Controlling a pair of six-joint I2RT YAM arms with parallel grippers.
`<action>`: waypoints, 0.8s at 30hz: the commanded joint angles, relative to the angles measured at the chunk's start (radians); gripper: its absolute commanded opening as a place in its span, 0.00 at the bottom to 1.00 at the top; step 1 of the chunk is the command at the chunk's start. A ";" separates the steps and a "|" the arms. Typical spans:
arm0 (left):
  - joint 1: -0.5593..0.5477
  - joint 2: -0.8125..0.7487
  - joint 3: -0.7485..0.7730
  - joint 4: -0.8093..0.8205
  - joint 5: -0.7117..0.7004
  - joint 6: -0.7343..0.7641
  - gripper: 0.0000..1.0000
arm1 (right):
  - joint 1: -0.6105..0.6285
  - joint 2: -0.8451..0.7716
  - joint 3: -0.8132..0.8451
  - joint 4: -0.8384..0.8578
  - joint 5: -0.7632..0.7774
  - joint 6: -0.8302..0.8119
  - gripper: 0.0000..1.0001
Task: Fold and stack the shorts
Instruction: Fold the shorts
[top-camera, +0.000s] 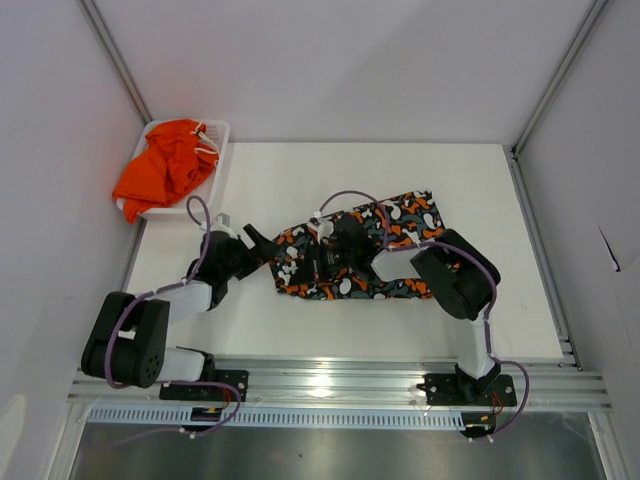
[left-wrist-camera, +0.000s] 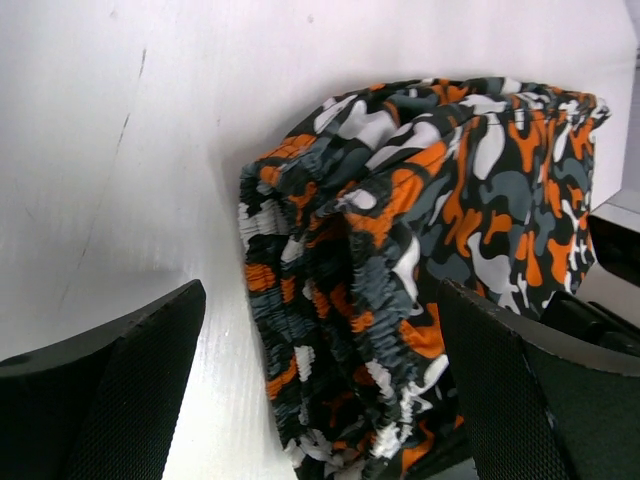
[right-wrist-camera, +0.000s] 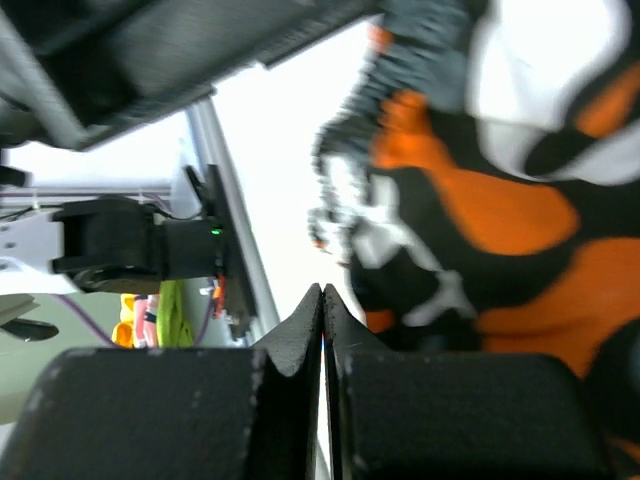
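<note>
The patterned shorts (top-camera: 400, 225) lie crumpled across the middle of the white table, in orange, black, white and grey blotches. Their gathered elastic waistband (left-wrist-camera: 340, 300) sits between the wide-open fingers of my left gripper (left-wrist-camera: 320, 400), which stands at the shorts' left end (top-camera: 263, 244). My right gripper (top-camera: 330, 252) rests low over the middle of the patterned shorts (right-wrist-camera: 480, 210). It is shut (right-wrist-camera: 322, 292), and no fabric shows between its tips. The plain orange shorts (top-camera: 160, 168) lie bunched in the basket at the far left, their white drawstring showing.
The white mesh basket (top-camera: 218, 132) stands at the table's back left corner against the wall. Enclosure walls close in both sides and the back. An aluminium rail (top-camera: 340, 382) with both arm bases runs along the near edge. Part of the right arm (left-wrist-camera: 615, 250) shows beside the shorts.
</note>
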 joint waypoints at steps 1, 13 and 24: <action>-0.007 -0.075 0.010 0.017 -0.016 -0.005 0.99 | -0.007 -0.076 0.044 0.019 -0.027 0.011 0.00; -0.007 -0.109 0.025 -0.034 -0.033 0.000 0.99 | -0.026 0.085 0.158 0.062 -0.007 0.061 0.00; -0.007 -0.055 0.011 0.007 -0.030 0.007 0.99 | 0.026 0.145 0.213 -0.318 0.286 -0.111 0.00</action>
